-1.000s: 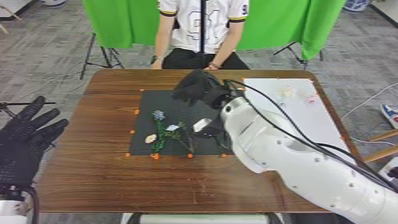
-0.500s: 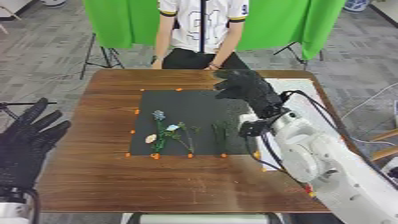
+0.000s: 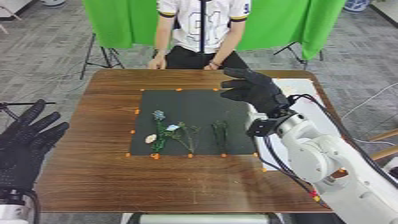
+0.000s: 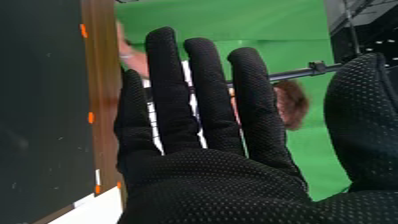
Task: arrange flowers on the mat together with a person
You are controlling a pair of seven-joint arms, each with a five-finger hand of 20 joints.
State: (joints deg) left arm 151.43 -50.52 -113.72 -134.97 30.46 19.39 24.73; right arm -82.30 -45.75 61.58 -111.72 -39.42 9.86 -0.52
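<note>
Flowers [image 3: 159, 115] on black mat [image 3: 197, 106]; right hand [image 3: 255, 91] released, empty; left hand [image 3: 25, 150] likewise released.

"How does the light fall?"
"Bright and fairly even across the brown table [image 3: 93, 155]; its source cannot be told."
"Any glare?"
"The white sheet [image 3: 300, 87] on the right looks palest, while the dark mat [image 3: 195, 106] reads much dimmer."
"And shadows?"
"Soft ones: darker shading lines the folds of the green curtain [image 3: 284, 30] at the far side."
</note>
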